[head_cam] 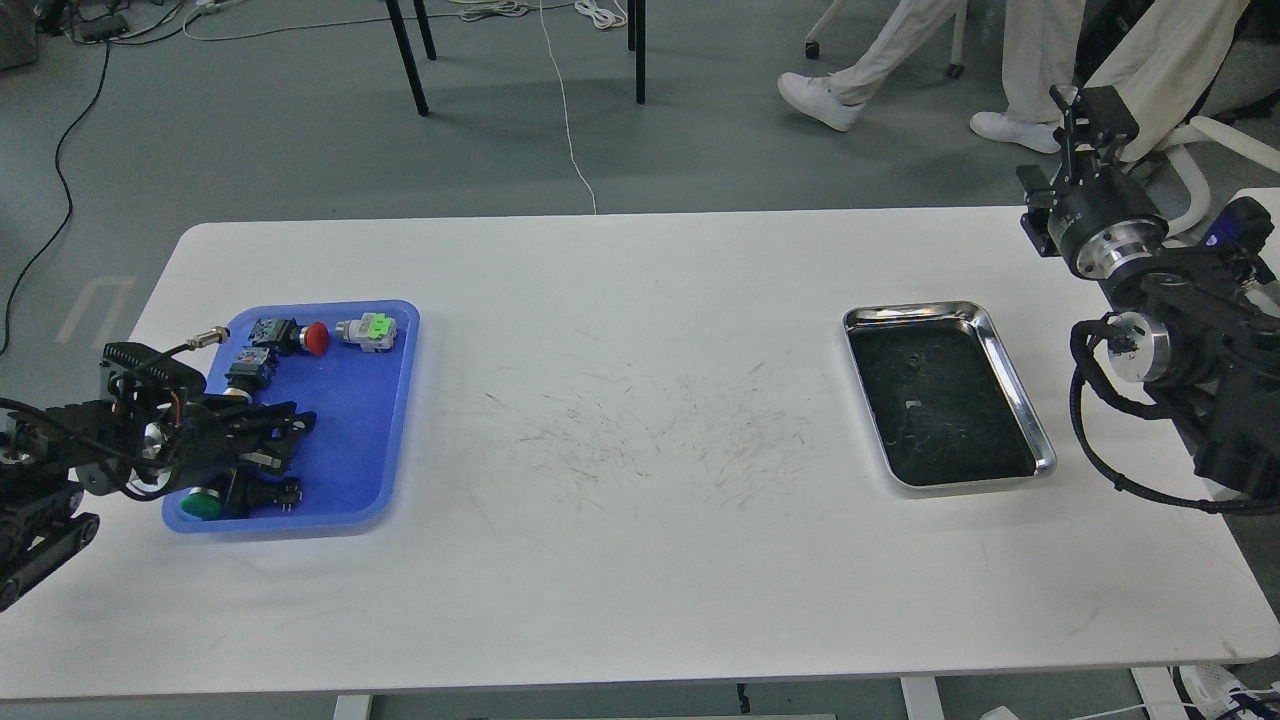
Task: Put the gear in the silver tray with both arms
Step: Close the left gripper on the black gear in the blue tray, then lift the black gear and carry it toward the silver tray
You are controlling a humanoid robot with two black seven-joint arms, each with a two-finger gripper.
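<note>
My left gripper [285, 425] hangs low over the blue tray [385, 400] at the table's left end, among the push-button parts; its dark fingers blur together, so I cannot tell how they stand. A red-capped switch [300, 336] and a green-topped part [368, 331] lie at the tray's far side. The scuffed white table [640, 440] is in the middle. The silver tray [1010, 375] sits well right. My right gripper [1085, 110] is raised past the table's far right corner, fingers wide apart
</note>
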